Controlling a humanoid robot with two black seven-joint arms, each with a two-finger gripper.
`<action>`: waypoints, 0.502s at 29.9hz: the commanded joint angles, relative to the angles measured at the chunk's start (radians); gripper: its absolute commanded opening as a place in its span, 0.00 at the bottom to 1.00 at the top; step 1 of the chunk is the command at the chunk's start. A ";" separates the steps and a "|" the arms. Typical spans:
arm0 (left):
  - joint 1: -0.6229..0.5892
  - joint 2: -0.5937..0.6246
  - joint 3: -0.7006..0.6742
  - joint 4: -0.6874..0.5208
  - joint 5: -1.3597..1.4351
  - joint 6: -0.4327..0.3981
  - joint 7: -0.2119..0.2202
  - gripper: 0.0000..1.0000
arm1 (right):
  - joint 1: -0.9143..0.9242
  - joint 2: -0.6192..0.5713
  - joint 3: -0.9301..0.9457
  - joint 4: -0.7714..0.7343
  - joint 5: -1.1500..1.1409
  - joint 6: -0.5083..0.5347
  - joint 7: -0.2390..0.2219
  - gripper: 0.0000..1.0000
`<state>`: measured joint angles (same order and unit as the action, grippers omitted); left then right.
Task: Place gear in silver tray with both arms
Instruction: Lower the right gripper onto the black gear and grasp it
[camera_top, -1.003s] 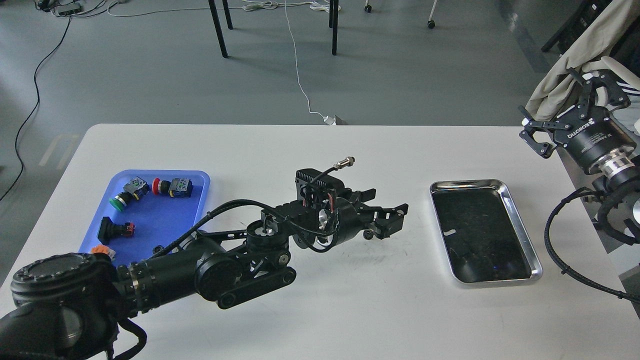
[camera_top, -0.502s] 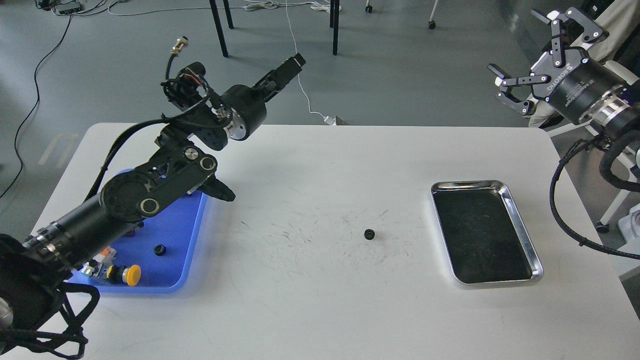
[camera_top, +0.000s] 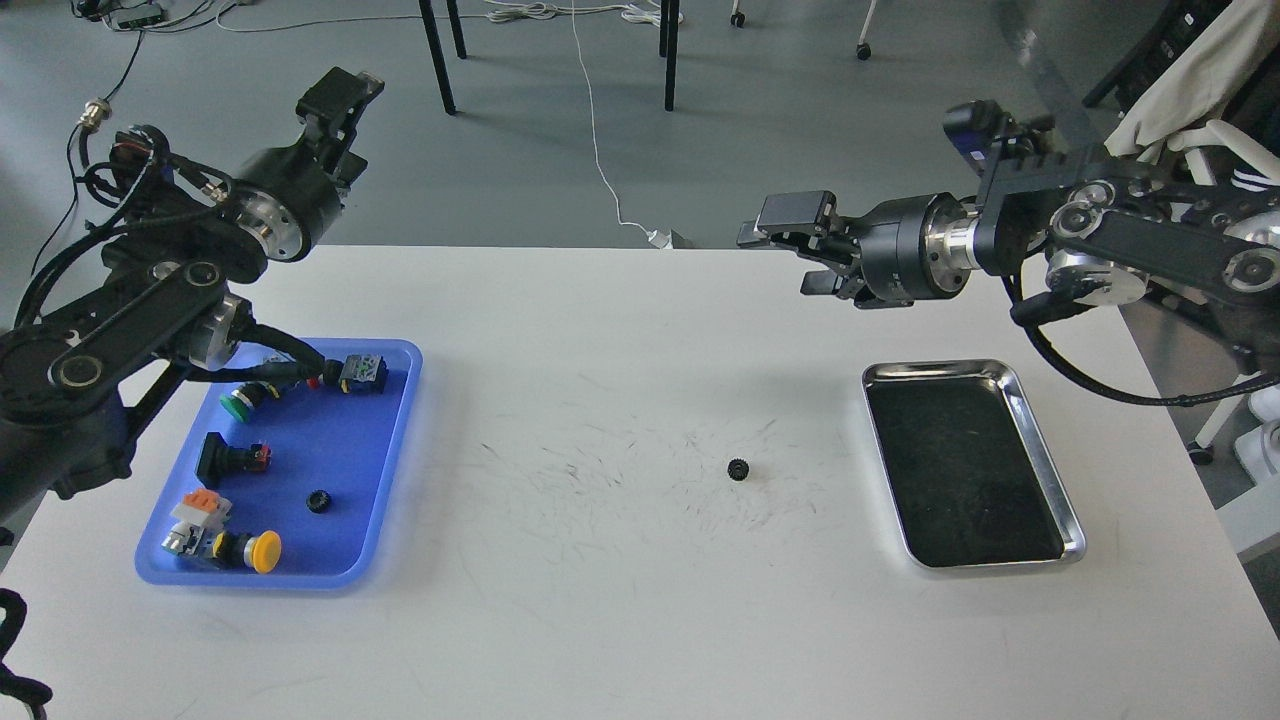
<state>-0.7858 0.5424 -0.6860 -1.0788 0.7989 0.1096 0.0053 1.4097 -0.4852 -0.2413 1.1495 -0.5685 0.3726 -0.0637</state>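
Right gripper (camera_top: 790, 245), fingers' spacing unclear, hovers beyond the gear (camera_top: 739, 468) — which lies bare just left of the silver tray (camera_top: 1040, 440) — pickup pending; next, descend and pinch.

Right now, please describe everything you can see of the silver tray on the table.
The silver tray is a shiny rectangular tray that looks like steel, with rounded corners and a low raised rim. Its bottom is dark and mirror-like, with faint scratches or specks. It lies flat on the right part of the white table, its long sides running away from the camera at a slight slant. Nothing lies in it and no gripper touches it. The small black gear sits on the table to its left, clearly apart from it.
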 joint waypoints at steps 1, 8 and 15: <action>0.002 0.002 -0.006 0.000 0.000 0.001 -0.004 0.98 | 0.028 0.085 -0.148 -0.020 -0.088 0.000 -0.031 0.99; 0.003 0.002 -0.006 0.000 0.000 0.001 -0.005 0.98 | 0.025 0.213 -0.314 -0.063 -0.106 0.003 -0.036 0.99; 0.005 0.002 -0.021 -0.026 0.000 0.018 -0.004 0.98 | 0.015 0.286 -0.339 -0.099 -0.110 0.005 -0.038 0.95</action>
<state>-0.7821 0.5448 -0.6978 -1.0880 0.7990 0.1179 -0.0003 1.4259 -0.2228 -0.5774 1.0630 -0.6775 0.3763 -0.1006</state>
